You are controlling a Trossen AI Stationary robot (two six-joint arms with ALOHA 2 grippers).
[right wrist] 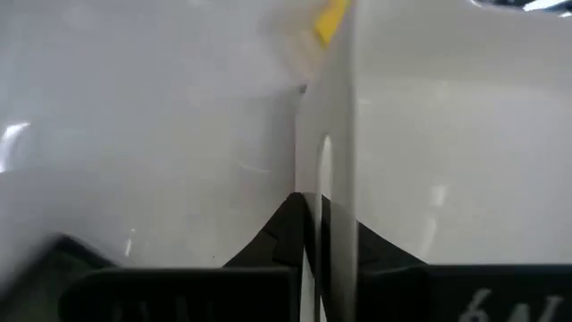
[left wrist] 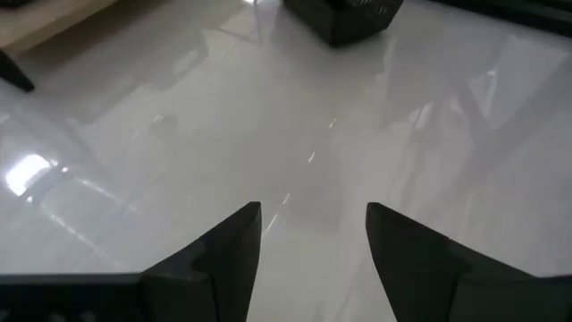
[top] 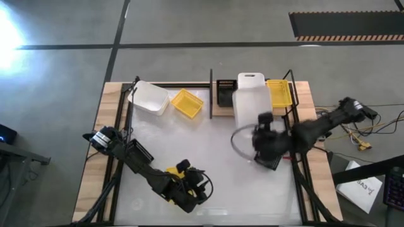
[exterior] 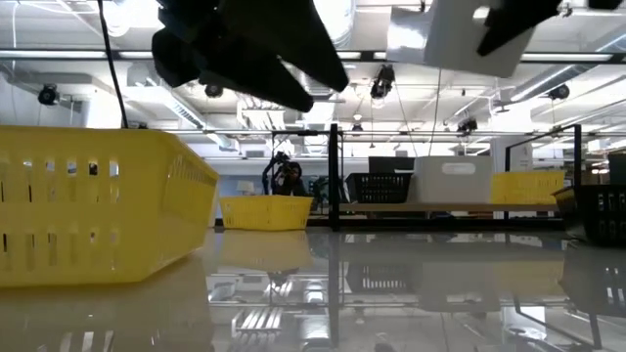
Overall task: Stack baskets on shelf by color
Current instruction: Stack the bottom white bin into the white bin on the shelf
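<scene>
The right gripper [top: 264,129] holds a white basket [top: 251,106] in the air, its fingers [right wrist: 284,231] pinched on the basket's wall, just in front of the shelf [top: 221,111]. On the shelf sit a black basket [top: 225,92], another white basket [top: 250,79] and a yellow basket [top: 279,93]. The carried basket hangs near the white one already there, so the likely step is nesting it on top. The grip is on one thin wall only, so the basket may tilt or swing, catch the rim below and sit crooked, or slip out if it bumps a shelf rod. It could also nudge the black or yellow neighbour, which stand close on either side. The left gripper [left wrist: 313,224] waits low over the near part of the worktop [top: 189,145], fingers apart and empty, beside a yellow basket [top: 175,173]. A white basket [top: 149,98] and a yellow basket [top: 187,103] lie loose at the back left, and a black basket [left wrist: 344,16] lies on the worktop ahead of the left gripper.
</scene>
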